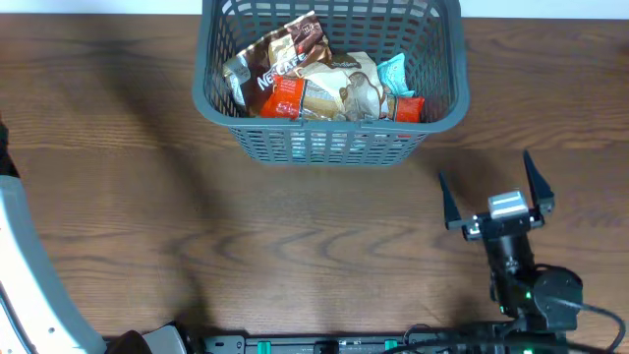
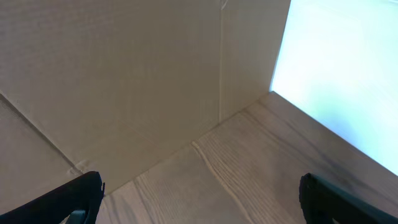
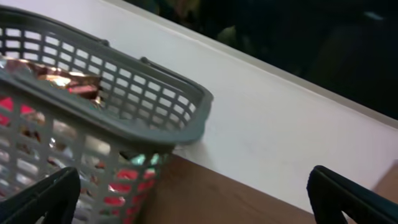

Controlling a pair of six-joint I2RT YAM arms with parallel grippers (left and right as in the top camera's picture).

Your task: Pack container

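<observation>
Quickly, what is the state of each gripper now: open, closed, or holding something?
Left gripper: open, holding nothing.
Right gripper: open, holding nothing.

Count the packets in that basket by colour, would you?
Brown packet: 1
Cream packet: 1
Teal packet: 1
Red: 2 (left red packet, right red packet)
Total: 5 showing in the basket; more may lie hidden beneath.

The overhead camera looks straight down on the wooden table (image 1: 246,226), with the container (image 1: 324,146) at its far edge. The right wrist camera sits low, close by that container's corner (image 3: 189,117). The left wrist camera faces a cardboard panel (image 2: 124,81) across the table.
</observation>
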